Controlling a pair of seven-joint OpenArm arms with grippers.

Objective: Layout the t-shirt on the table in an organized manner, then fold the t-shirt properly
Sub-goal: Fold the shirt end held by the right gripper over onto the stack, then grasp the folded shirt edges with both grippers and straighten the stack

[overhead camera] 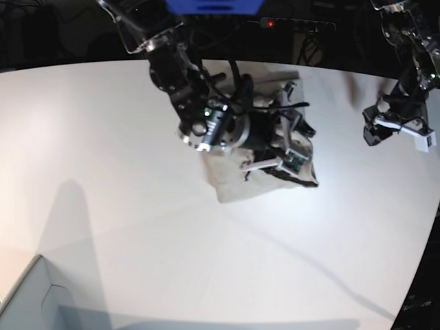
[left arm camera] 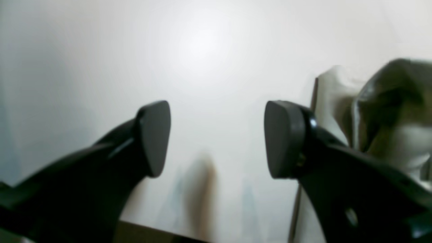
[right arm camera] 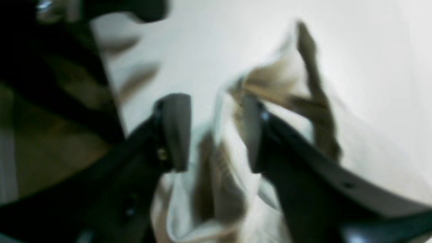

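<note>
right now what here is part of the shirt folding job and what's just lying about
Part of the job:
- t-shirt
- table
- right gripper
- left gripper

Just lying about:
- grey box corner

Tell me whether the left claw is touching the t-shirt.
Apart. The base view shows the left claw hanging clear to the side of the t-shirt, with bare table between them.

Off-task items around the work area

A pale grey open box corner (overhead camera: pixel 31 299) sits well below-left of the grippers; dark cables (overhead camera: pixel 313 38) lie behind them.
</note>
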